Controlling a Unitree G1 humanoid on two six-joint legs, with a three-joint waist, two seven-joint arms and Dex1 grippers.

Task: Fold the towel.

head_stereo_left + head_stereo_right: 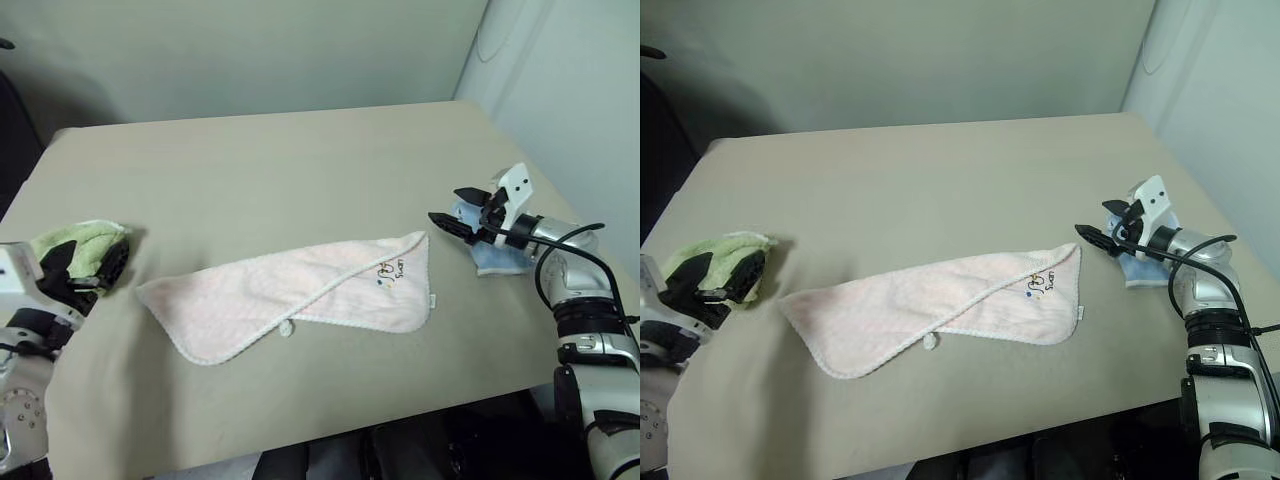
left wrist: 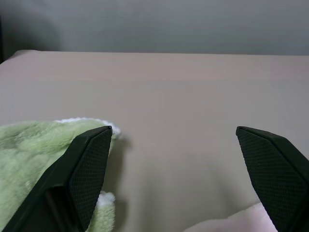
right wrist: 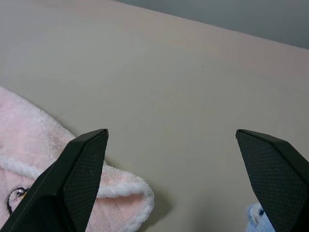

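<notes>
Left eye view: both grippers, left [image 1: 95,268] and right [image 1: 462,212], wide open, level, flanking the towel [image 1: 300,295].

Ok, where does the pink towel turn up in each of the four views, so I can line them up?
Left eye view: towel lies across the middle of the table, logo end toward the right.
Right eye view: same place, centre.
Left wrist view: a pale pink edge at the bottom, by one finger.
Right wrist view: a corner with white edging at lower left.
Shared landmark: the small dark logo, partly seen in the right wrist view.
</notes>
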